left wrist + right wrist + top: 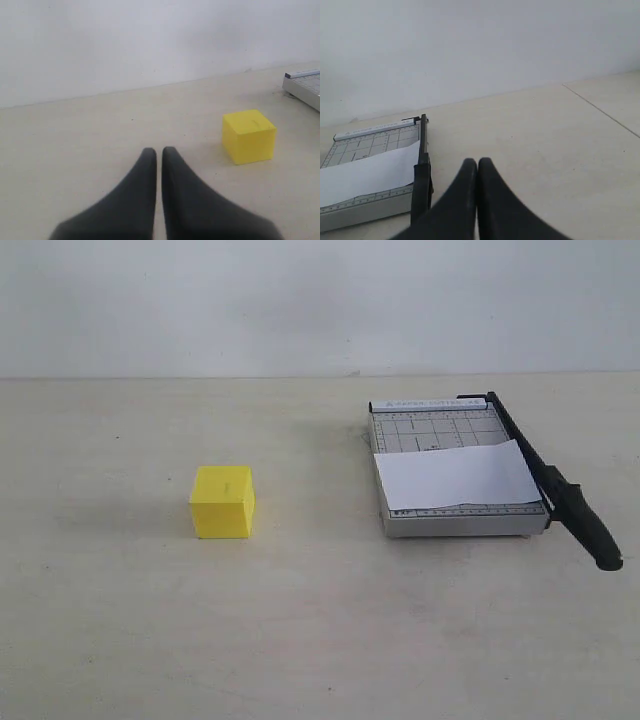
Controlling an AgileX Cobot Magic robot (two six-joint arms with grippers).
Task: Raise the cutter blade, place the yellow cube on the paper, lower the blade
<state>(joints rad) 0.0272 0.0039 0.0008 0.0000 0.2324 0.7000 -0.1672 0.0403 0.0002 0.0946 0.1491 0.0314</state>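
The yellow cube (223, 501) rests on the table, left of centre, well apart from the grey gridded trimmer (432, 425). A white paper (455, 475) lies across the trimmer base. Along the trimmer's right edge the black cutter blade (545, 480) lies down flat, its thick handle end sticking out past the front. Neither gripper shows in the exterior view. In the left wrist view my left gripper (159, 151) is shut and empty, the yellow cube (248, 136) ahead and off to one side. My right gripper (477, 162) is shut and empty, well clear of the cutter blade (422, 170) and the paper (367, 175).
A pale tabletop (320, 640) stretches to a white wall at the back. A seam in the table surface (600, 109) runs beyond the right gripper. A corner of the trimmer (305, 87) shows at the edge of the left wrist view.
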